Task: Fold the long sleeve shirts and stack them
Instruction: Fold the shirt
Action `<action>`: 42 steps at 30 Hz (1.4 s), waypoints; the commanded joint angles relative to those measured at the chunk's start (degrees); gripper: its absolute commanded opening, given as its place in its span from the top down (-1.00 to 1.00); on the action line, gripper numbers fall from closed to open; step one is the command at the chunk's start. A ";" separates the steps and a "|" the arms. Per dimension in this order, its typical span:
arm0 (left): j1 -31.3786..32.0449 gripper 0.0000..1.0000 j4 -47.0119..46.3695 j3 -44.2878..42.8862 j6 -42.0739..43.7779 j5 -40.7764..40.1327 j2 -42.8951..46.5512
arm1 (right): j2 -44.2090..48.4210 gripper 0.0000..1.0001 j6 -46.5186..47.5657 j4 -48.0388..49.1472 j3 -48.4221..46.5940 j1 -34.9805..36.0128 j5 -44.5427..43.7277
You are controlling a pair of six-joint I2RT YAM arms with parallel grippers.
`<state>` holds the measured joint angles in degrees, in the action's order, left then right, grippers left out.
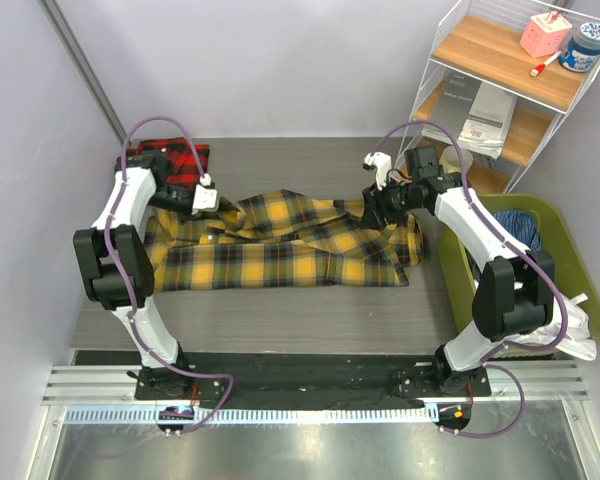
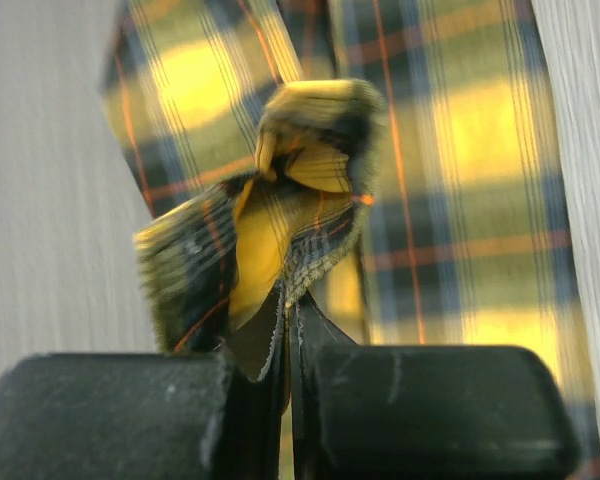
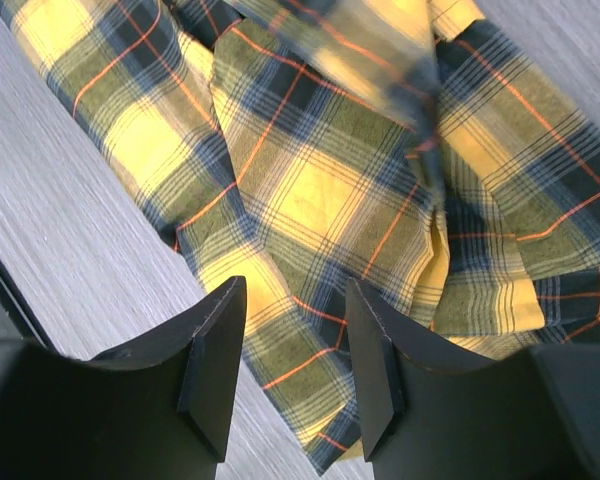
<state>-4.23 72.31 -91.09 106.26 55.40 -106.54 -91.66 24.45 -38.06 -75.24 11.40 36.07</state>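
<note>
Currently I list: left gripper (image 2: 292,352), fingers pinching a fold of the yellow-and-black shirt (image 1: 280,250); right gripper (image 3: 295,345), fingers spread over that shirt; red-and-black shirt (image 1: 175,160), behind the left gripper.

Partly hidden behind the left arm (image 1: 130,205): red-and-black shirt (image 1: 175,158). Blurred in the left wrist view: yellow-and-black shirt (image 2: 460,150), pinched edge lost between the jaws. Cut off at the top and right edges of the right wrist view, possibly a sleeve.

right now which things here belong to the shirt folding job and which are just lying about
Job: yellow plaid shirt, red plaid shirt.
Lying about: wire shelf, pink box, blue-lidded jar, green bin.
</note>
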 commanded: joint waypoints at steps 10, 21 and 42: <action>-6.31 1.00 22.96 -4.35 19.18 -4.43 -0.95 | 0.16 -0.07 6.13 -4.74 -0.61 0.12 -1.27; -6.93 1.00 22.87 -11.39 -0.42 10.87 3.35 | -0.54 -0.18 8.07 -3.77 1.50 0.12 -4.87; -13.26 1.00 22.87 -1.28 20.12 -6.08 2.58 | -2.38 -0.22 9.04 -4.91 0.45 0.20 -5.05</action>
<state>-17.43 76.88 -92.66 111.50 54.11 -100.64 -93.82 32.88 -42.48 -73.21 11.42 30.68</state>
